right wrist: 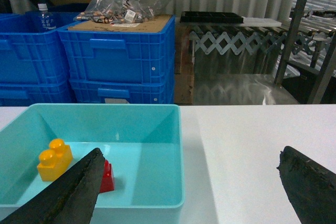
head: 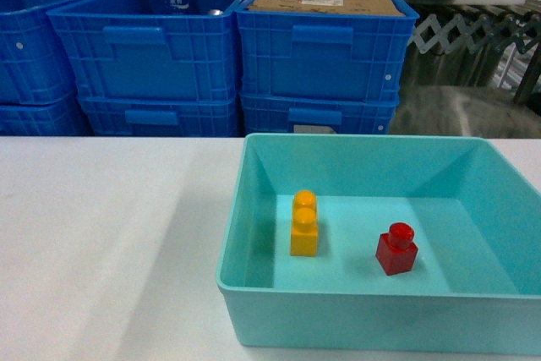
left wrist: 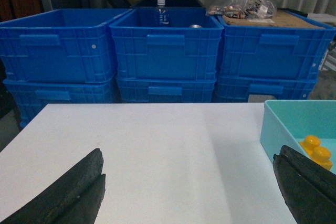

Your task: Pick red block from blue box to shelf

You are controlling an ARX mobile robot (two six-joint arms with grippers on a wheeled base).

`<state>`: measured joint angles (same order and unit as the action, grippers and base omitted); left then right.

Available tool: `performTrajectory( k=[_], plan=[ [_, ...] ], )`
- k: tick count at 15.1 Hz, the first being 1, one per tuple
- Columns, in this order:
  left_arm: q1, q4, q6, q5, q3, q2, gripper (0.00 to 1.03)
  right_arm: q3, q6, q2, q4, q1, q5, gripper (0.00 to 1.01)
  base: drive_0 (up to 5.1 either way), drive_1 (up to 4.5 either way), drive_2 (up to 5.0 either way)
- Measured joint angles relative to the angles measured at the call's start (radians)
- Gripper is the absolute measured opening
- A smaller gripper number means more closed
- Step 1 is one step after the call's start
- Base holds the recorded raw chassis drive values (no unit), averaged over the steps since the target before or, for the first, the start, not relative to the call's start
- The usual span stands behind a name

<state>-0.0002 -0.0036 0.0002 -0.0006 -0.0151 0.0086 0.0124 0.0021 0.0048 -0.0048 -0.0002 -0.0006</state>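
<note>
Red block (head: 396,248) upright on floor of blue box (head: 232,243), right of yellow brick (head: 304,224), apart from it. Box near table (head: 101,234) front edge, right side. Left claw (left wrist: 189,195) spread wide, empty, above bare table. Right claw (right wrist: 194,190) spread wide, empty, short of box.

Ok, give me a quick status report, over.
Both grippers open, empty, above the table. Red block sits in the blue box, untouched. Yellow brick beside it, apart, not blocking.
</note>
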Motion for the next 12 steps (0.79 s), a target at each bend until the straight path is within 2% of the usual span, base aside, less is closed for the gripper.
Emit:
performTrajectory(
  k=[12],
  plan=[
    [0.000,0.000,0.000,0.000,0.000,0.000,0.98,0.000,0.000,0.000,0.000,0.000,0.000,0.98,0.0,0.00,0.0]
  ],
)
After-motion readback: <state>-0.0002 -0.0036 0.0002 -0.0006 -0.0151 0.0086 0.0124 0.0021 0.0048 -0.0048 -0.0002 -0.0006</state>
